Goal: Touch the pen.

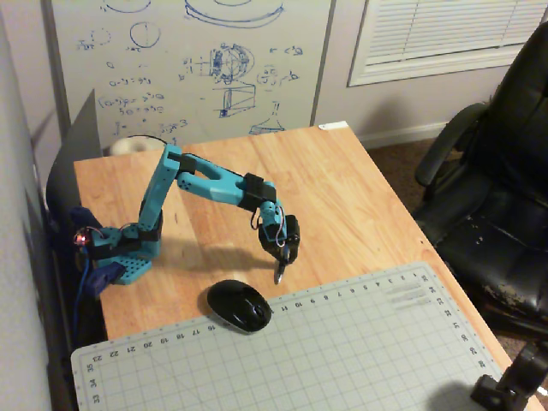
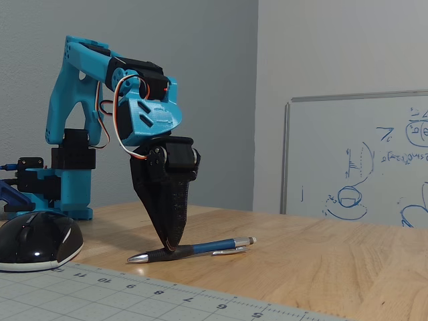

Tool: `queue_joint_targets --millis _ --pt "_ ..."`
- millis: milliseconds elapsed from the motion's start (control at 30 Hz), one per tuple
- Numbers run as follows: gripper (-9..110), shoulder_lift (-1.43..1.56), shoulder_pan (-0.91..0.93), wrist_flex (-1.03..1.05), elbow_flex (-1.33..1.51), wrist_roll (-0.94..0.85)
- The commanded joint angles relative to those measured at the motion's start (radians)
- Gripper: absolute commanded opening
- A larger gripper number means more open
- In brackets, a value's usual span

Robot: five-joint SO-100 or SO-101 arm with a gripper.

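The pen (image 2: pixel 212 247), dark blue with a silvery tip, lies flat on the wooden table (image 2: pixel 321 261), tip pointing left in a low fixed view. My teal and black gripper (image 2: pixel 170 247) points down at a slant with its jaws closed together. Its tip rests on the pen's dark grip section, near the silvery end. In a high fixed view the gripper (image 1: pixel 279 276) hangs just right of the black mouse (image 1: pixel 240 306). The pen is too thin to make out under the gripper there.
The black mouse (image 2: pixel 37 241) sits left of the gripper, on the edge of a grey gridded cutting mat (image 1: pixel 342 360). The arm's base (image 1: pixel 120 248) is clamped at the table's left edge. A whiteboard (image 1: pixel 188 68) stands behind, and a black office chair (image 1: pixel 497 197) is on the right.
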Motion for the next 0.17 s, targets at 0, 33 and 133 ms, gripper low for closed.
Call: queue_joint_targets --millis 0,33,133 --pt "1 0.06 -0.005 -0.005 -0.054 -0.006" --pt "1 0.06 -0.005 -0.005 -0.054 -0.006" --pt "1 0.06 -0.006 -0.005 -0.052 -0.006"
